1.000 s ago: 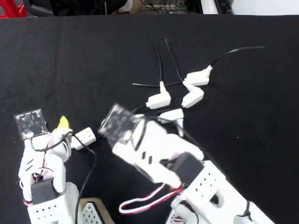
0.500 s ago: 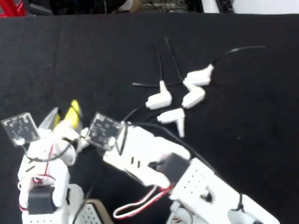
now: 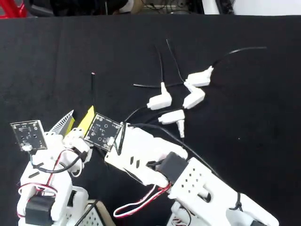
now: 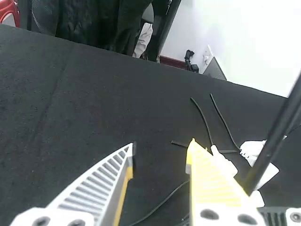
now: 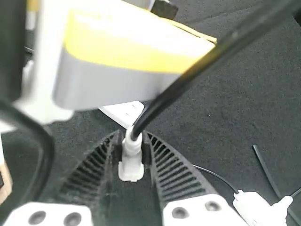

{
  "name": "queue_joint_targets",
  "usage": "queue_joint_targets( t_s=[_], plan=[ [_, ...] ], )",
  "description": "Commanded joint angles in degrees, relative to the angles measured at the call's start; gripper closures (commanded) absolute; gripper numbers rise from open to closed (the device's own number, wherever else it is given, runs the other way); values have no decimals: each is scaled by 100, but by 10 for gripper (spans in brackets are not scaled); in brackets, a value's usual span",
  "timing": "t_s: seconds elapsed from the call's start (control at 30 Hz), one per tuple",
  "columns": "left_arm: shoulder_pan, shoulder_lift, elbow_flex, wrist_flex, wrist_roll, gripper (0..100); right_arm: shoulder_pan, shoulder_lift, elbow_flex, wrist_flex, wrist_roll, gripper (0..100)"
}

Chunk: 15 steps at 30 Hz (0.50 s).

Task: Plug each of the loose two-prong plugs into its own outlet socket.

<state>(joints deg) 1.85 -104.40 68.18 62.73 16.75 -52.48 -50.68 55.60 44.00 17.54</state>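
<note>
My right gripper [image 5: 131, 139] is shut on a small white plug [image 5: 129, 165] whose black cable [image 5: 197, 66] runs up and away. In the high view that cable [image 3: 93, 89] stands up beside the right wrist's camera board [image 3: 103, 131], which hides the plug. My left gripper [image 3: 75, 118] is just left of it, open, with its yellow finger [image 5: 127, 52] close in front of the held plug. Nothing lies between the left gripper's [image 4: 160, 155] fingers. Several loose white plugs [image 3: 160, 100] [image 3: 173, 116] lie on the black table [image 3: 47, 61] at centre right.
Two more white plugs [image 3: 194, 98] [image 3: 200, 77] with thin black leads lie further back right. A pale ribbed block [image 3: 91, 215] sits at the front edge between the arm bases. The left and far parts of the table are bare.
The left arm swung right to the right gripper. The left gripper has lifted. The plug's cable now stands upward by the right wrist.
</note>
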Motion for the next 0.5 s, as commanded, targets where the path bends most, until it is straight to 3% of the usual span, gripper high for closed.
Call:
queue_joint_targets(
  t_s=[0.0, 0.17, 0.37, 0.47],
  plan=[
    [558, 0, -338, -18, -281, 809, -53, 22, -110, -114, 18, 987],
    [681, 0, -365, 53, -1231, 809, -70, 22, -101, -105, 18, 987],
    [611, -9, -585, 738, -1319, 809, -70, 22, -119, -79, 9, 987],
    [-295, -9, -954, 985, -1407, 809, -53, 40, -92, -141, -290, 987]
  ],
)
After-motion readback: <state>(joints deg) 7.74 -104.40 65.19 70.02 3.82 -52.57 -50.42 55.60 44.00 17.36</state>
